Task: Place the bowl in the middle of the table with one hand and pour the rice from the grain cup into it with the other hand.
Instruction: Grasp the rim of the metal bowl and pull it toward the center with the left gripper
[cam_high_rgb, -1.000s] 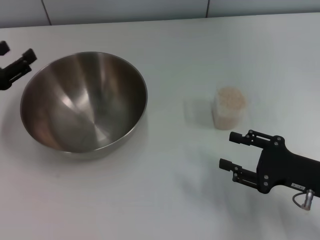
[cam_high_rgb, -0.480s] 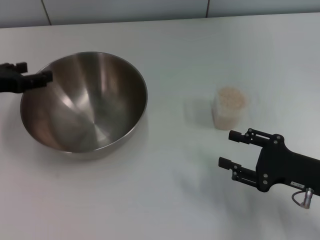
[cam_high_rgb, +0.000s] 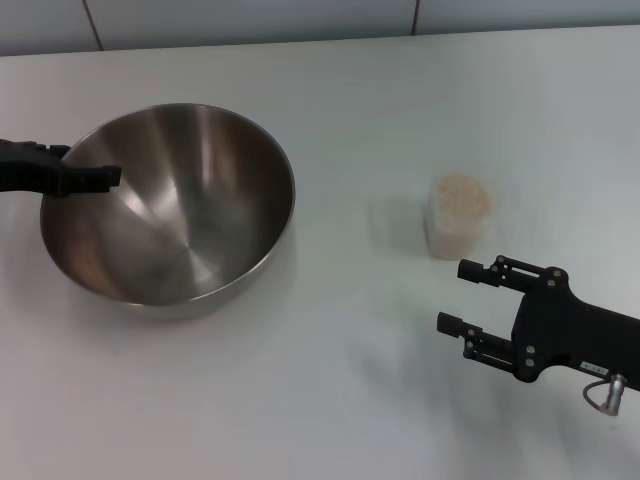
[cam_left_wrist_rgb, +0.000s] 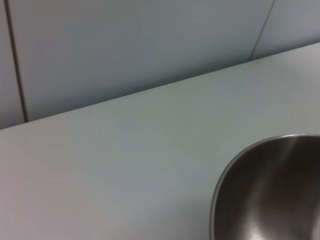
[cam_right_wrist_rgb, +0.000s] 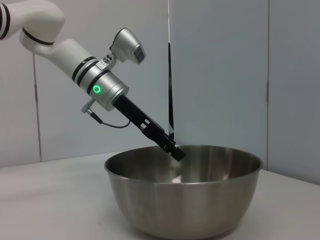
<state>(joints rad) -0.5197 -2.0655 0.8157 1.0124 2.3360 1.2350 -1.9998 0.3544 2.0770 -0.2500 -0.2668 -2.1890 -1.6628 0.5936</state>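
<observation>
The steel bowl (cam_high_rgb: 168, 203) stands on the left part of the white table (cam_high_rgb: 330, 110); it also shows in the right wrist view (cam_right_wrist_rgb: 185, 197) and its rim in the left wrist view (cam_left_wrist_rgb: 220, 185). My left gripper (cam_high_rgb: 100, 178) reaches over the bowl's left rim, its tip above the inside; the right wrist view shows the left gripper (cam_right_wrist_rgb: 172, 147) at the rim. The grain cup (cam_high_rgb: 458, 225) stands upright right of centre, filled with rice (cam_high_rgb: 462, 193). My right gripper (cam_high_rgb: 450, 297) is open and empty, just in front of the cup, apart from it.
A grey wall (cam_high_rgb: 250, 20) runs along the table's far edge. Bare tabletop lies between the bowl and the cup. The left arm (cam_right_wrist_rgb: 95, 85) slants down over the bowl in the right wrist view.
My left gripper has moved right from beside the bowl to over its left rim and has turned. The bowl, the cup and the right gripper have not moved.
</observation>
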